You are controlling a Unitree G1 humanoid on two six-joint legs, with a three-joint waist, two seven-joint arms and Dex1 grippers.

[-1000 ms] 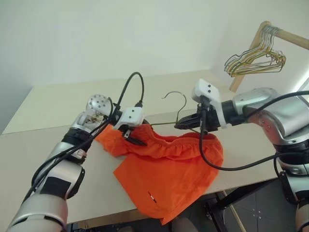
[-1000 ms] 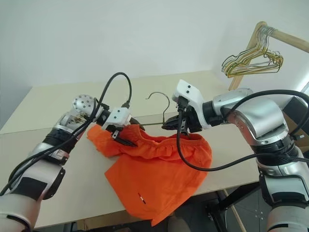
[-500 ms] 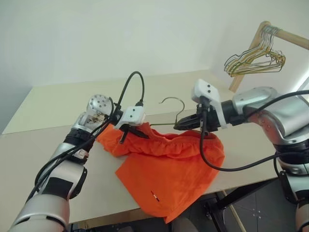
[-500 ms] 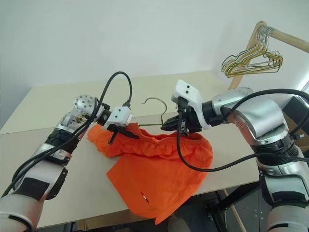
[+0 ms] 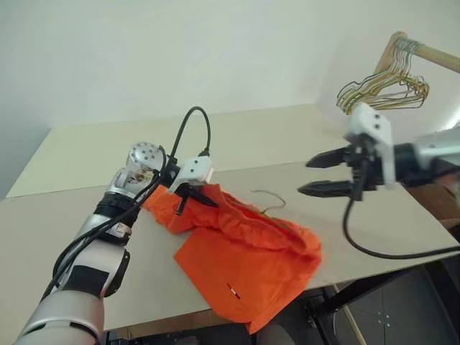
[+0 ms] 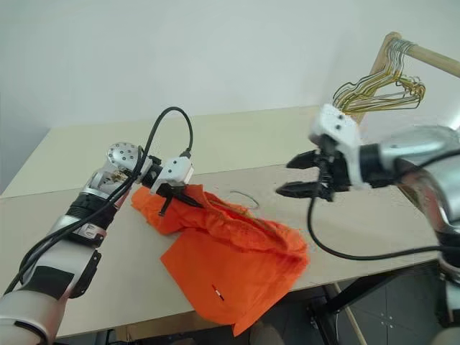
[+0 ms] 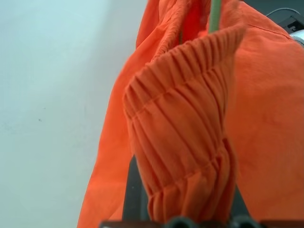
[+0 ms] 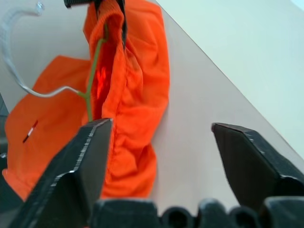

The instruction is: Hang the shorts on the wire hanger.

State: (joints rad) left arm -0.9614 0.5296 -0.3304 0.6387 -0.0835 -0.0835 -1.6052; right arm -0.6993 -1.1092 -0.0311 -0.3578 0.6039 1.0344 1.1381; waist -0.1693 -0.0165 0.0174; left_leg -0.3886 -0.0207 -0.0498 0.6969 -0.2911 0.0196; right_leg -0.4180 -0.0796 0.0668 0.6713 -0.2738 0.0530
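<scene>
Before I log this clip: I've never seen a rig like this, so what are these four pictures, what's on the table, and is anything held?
This is a two-armed humanoid robot. Two pictures come from its head cameras, looking down over its arms; the other two come from a camera on each wrist, looking along that gripper's black fingers. On the pale table lie bright orange shorts, partly hanging over the near edge. A thin wire hanger is threaded into them, its hook lying on the table. The left gripper is shut on the shorts' gathered waistband. The right gripper is open, holding nothing, in the air beside the shorts. A bunch of spare hangers hangs on a wooden rail behind.
</scene>
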